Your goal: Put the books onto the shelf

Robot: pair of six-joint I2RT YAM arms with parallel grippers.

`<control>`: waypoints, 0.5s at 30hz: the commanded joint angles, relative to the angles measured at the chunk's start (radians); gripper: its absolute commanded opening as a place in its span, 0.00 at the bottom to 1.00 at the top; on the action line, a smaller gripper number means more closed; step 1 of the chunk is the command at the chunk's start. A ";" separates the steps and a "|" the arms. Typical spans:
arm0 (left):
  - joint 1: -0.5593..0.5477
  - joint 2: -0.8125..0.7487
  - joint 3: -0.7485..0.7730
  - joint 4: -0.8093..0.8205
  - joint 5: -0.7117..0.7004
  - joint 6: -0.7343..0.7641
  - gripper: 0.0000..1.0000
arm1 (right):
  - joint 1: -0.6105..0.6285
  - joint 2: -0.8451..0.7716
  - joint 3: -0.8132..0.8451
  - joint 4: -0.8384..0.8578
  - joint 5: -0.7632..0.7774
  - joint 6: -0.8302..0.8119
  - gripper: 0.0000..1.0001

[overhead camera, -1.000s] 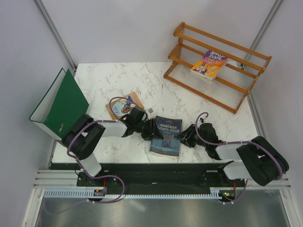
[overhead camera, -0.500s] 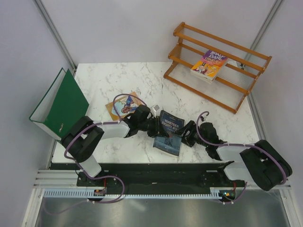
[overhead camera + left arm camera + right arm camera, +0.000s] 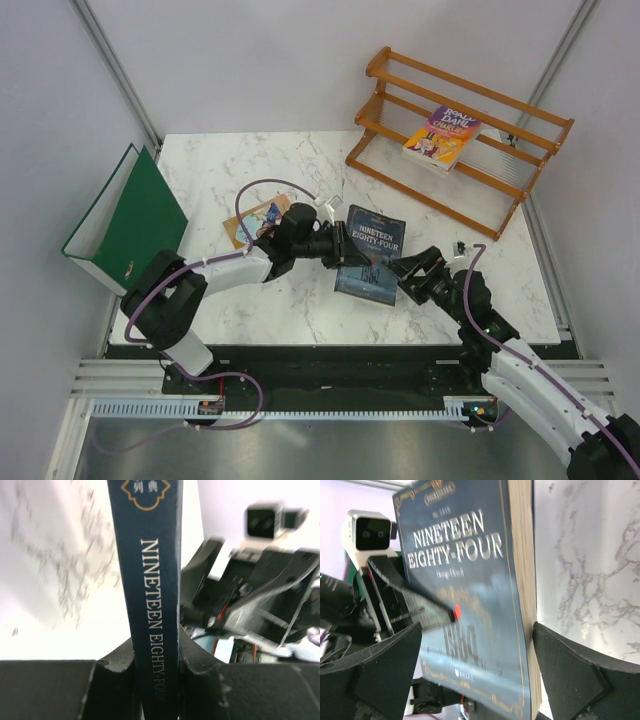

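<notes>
Nearest the front of the marble table (image 3: 250, 170), the right gripper (image 3: 412, 273) gapes wide, its fingers flanking the dark blue book (image 3: 372, 255) but gripping nothing. The left gripper (image 3: 337, 248) clamps that book's spine, holding it tilted above the table. Beyond lie a tan book (image 3: 252, 222) and, on the shelf (image 3: 480, 95), a purple-and-yellow book (image 3: 443, 135).

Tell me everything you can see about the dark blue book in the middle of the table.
The dark blue book is a thin, closed paperback with NINETEEN EIGHTY-FOUR in pale lettering on cover and spine, gold border trim and cream page edges. The left gripper is shut on its spine, holding it tilted, apparently off the marble table, near the middle. The right gripper stands open around its opposite edge; whether it touches the book is unclear.
</notes>
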 commanded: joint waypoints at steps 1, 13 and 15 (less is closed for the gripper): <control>0.034 -0.055 0.101 0.216 0.025 -0.069 0.02 | 0.001 -0.060 0.030 -0.084 0.010 0.060 0.98; 0.046 -0.050 0.167 0.268 0.097 -0.140 0.02 | 0.001 -0.052 0.045 -0.083 0.024 0.048 0.98; 0.046 -0.055 0.136 0.297 0.094 -0.149 0.02 | 0.001 -0.057 0.054 -0.083 0.031 0.045 0.98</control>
